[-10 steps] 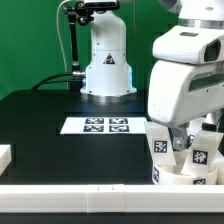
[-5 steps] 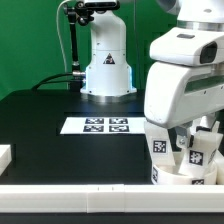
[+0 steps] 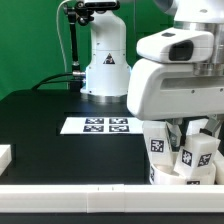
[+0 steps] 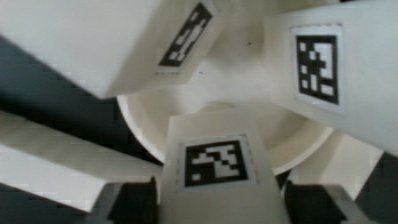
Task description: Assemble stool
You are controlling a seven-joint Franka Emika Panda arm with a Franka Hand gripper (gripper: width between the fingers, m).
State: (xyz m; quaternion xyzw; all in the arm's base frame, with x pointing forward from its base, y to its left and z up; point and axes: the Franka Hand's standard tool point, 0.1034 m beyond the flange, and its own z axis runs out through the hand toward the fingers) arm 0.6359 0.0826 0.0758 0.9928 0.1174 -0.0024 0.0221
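Marker board (image 3: 97,125): flat on the table (image 3: 40,130), left of centre, untouched. Stool (image 3: 178,160): exterior view's right, near the front edge; legs pointing up, not all vertical. Gripper (image 3: 188,140): has narrowed from fully spread, apparently clamping one leg (image 3: 196,152); grip likely secured.

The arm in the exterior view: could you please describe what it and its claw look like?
The arm is bulky, with smooth, rounded white shells and a dark oval patch on its upper casing. Its white base stands at the back of the table, bears a small dark triangular mark, and has black cables rising beside it. The claw is partly hidden behind the stool's legs; its fingers appear dark in the wrist view.
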